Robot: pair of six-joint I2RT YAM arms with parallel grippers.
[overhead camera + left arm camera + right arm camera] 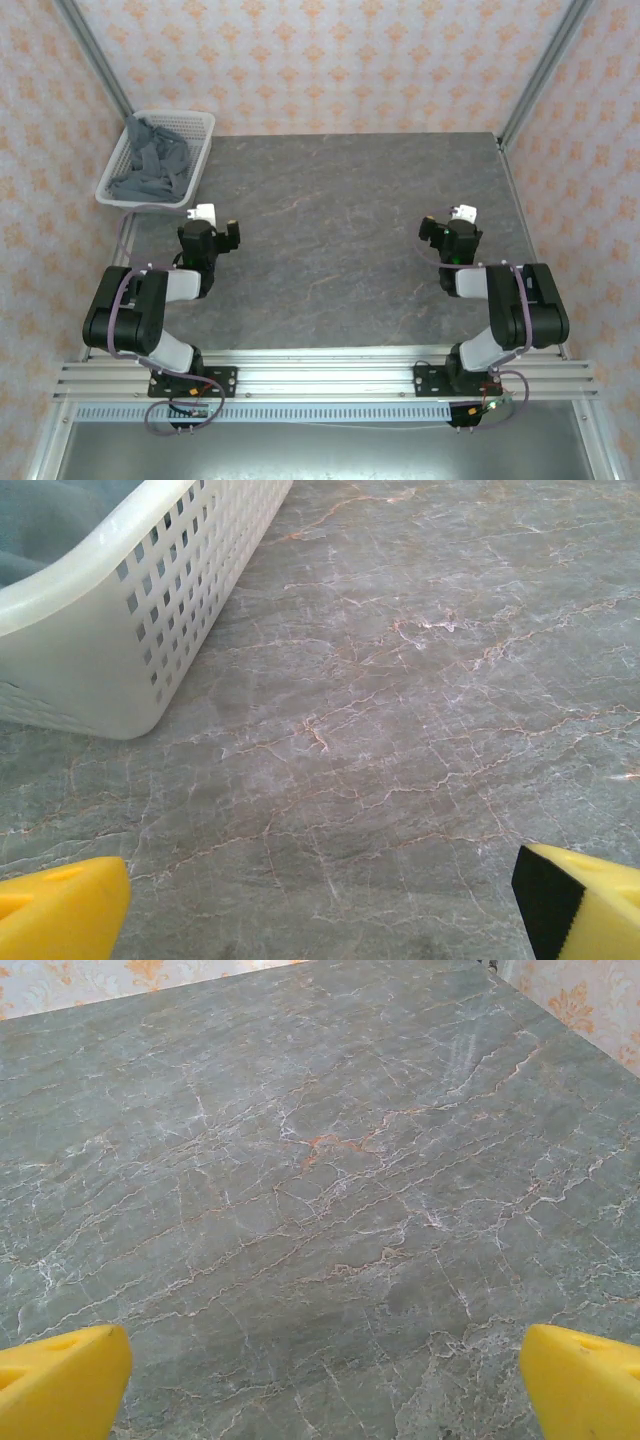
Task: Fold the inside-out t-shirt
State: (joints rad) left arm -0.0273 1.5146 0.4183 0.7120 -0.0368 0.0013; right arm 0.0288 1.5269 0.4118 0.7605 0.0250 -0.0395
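**Start of the folding task, read from the near edge outward; all places are given relative to the basket.**

Nearest the viewer, the mounting rail (320, 375) carries both arm bases, well clear of the basket (204, 150) and on its near side. Both arms are drawn back with their elbows folded. This looks like a ready pose that leaves the table (340, 230) open as a working surface.

The left gripper (320, 915) hovers just short of the basket's near end, slightly to its right, and points across the table. Its wrist camera shows the basket's near corner to its left. Its jaws stand fully apart, one yellow fingertip (60, 910) at each lower corner of that view, with only bare table between them. It holds and touches nothing.

The right gripper (320, 1390) hangs well apart from the basket, far to its right and about level with the left gripper. Its jaws are equally wide, its fingertips (580, 1380) are clear of the surface, and it holds nothing.

Farthest away, the basket sits at the table's far left corner. The t-shirt (155, 160) lies bunched inside it, with dark grey folds rising to the rim on the far side. No sleeve or tag can be told apart in the heap.

By this reading no fold has begun, and the first step is to lift the garment out onto the table. The left arm is the better placed for that reach. The wide jaws suit taking a thick gather of cloth, though loose fabric may snag on the mesh wall.
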